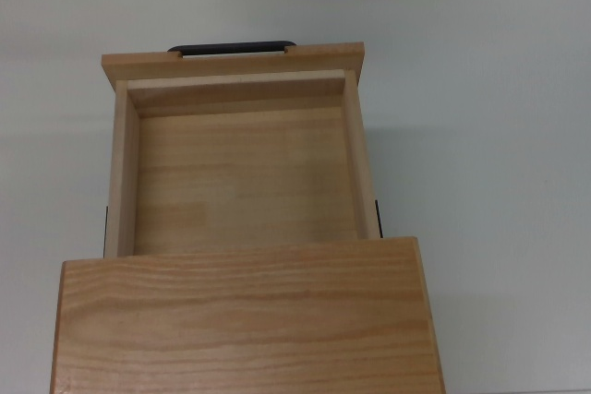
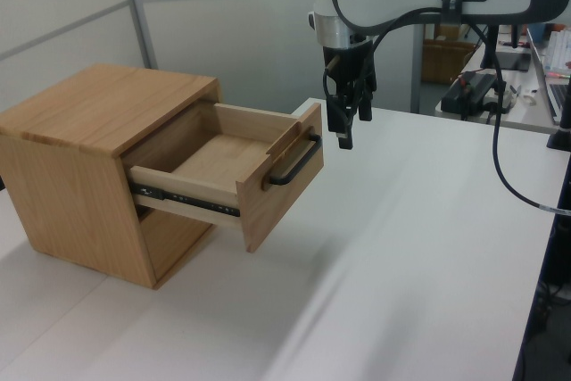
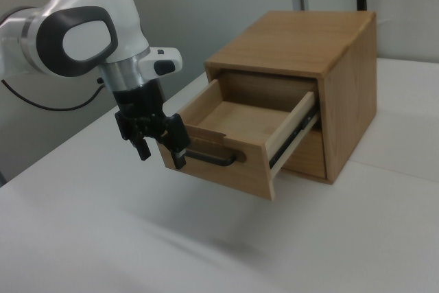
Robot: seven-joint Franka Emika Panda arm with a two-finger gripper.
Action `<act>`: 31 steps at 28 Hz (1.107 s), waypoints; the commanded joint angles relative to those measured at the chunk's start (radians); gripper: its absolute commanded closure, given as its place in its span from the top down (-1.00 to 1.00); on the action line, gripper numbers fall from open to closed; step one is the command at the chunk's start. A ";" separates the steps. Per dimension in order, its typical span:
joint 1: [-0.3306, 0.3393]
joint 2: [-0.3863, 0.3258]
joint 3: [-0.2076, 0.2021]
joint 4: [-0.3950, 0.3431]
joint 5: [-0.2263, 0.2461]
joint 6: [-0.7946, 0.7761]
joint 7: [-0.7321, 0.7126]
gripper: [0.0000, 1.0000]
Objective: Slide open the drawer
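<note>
bare white table (image 2: 419, 247) — pale wall panels (image 2: 214, 33)

The drawer (image 1: 242, 173) is made of pale, smooth, matt wood, with a matt black handle (image 2: 295, 163). A more strongly grained wood is seen on the cabinet (image 1: 245, 316). The table (image 2: 419, 256) is smooth and white. The arm (image 3: 82, 39) is cased in glossy white plastic.

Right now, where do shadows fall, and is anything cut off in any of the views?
Left view: soft shadow on the table beneath the open drawer. Right view: faint shadow under the drawer front; the tool is sharp. Top view: even light, with the cabinet cropped at the bottom edge.
</note>
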 commanded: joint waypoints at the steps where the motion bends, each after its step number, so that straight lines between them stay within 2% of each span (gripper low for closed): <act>1: 0.004 0.013 -0.003 0.027 0.004 -0.032 0.022 1.00; 31: 0.004 0.004 -0.007 0.035 0.008 -0.035 0.026 1.00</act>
